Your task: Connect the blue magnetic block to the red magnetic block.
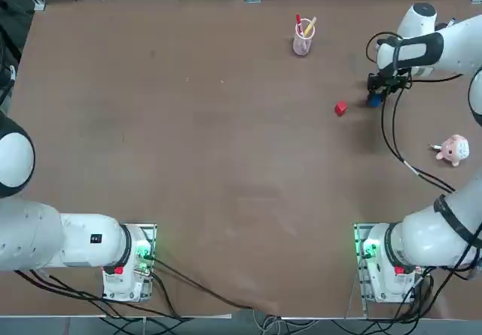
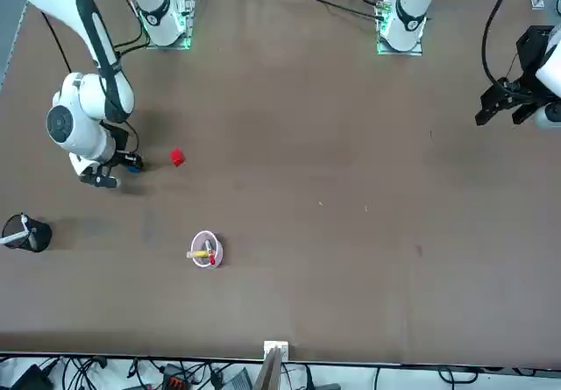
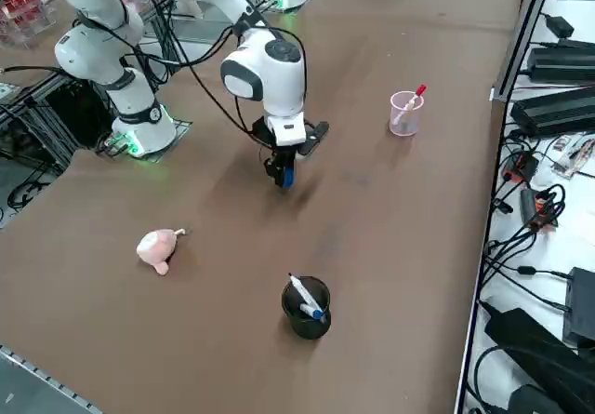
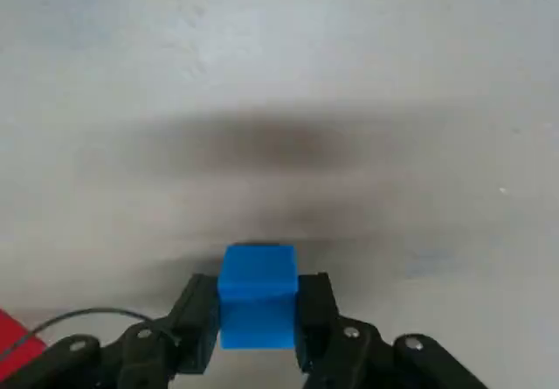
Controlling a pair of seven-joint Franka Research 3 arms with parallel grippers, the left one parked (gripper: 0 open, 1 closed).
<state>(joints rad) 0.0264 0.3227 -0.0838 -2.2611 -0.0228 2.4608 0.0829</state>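
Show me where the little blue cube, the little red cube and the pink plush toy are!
Small bright-blue cube (image 4: 257, 295), right wrist view: its front face, clamped in the right gripper (image 4: 257, 319).
Small bright-red cube (image 1: 341, 108), top view: its top.
Pink plush toy (image 1: 453, 150), top view: its body.

Brown table (image 1: 188, 162), cables (image 3: 521, 247) alongside

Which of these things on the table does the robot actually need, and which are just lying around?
Needed: small bright-blue cube, held in the right claw; small bright-red cube.

Lying around: pink plush toy; clear cup of pens; black cup with a pen.
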